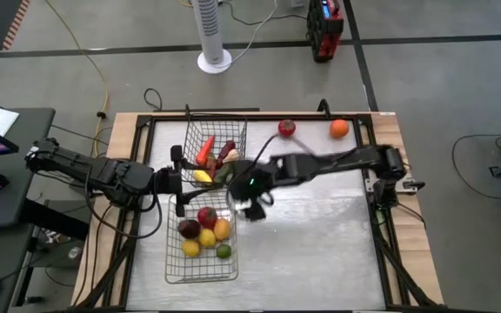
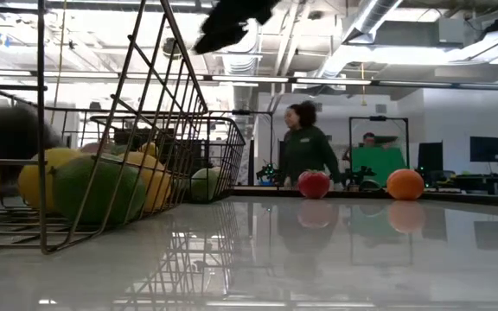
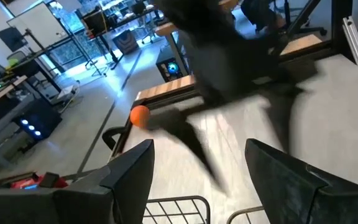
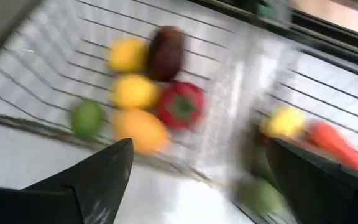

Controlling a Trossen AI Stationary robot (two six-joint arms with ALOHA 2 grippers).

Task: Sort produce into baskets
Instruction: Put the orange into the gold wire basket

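Two wire baskets stand at the table's left. The near basket (image 1: 200,261) holds a red apple (image 4: 182,106), lemons (image 4: 132,91), a lime (image 4: 87,118) and other fruit. In the far basket (image 1: 237,130) lie a carrot (image 1: 203,152) and other vegetables. A red fruit (image 1: 286,128) and an orange (image 1: 339,129) rest on the table near its far edge. My right gripper (image 1: 251,209) hangs open and empty above the table, just right of the near basket's far end. My left gripper (image 1: 177,178) hovers open and empty over the gap between the baskets.
Bare white table (image 1: 320,235) spreads to the right of the baskets. My right arm (image 1: 337,161) reaches across it from the right edge. Beyond the far edge stand a white fan (image 1: 213,35) and cables; in the low view a person (image 2: 305,147) stands in the room behind.
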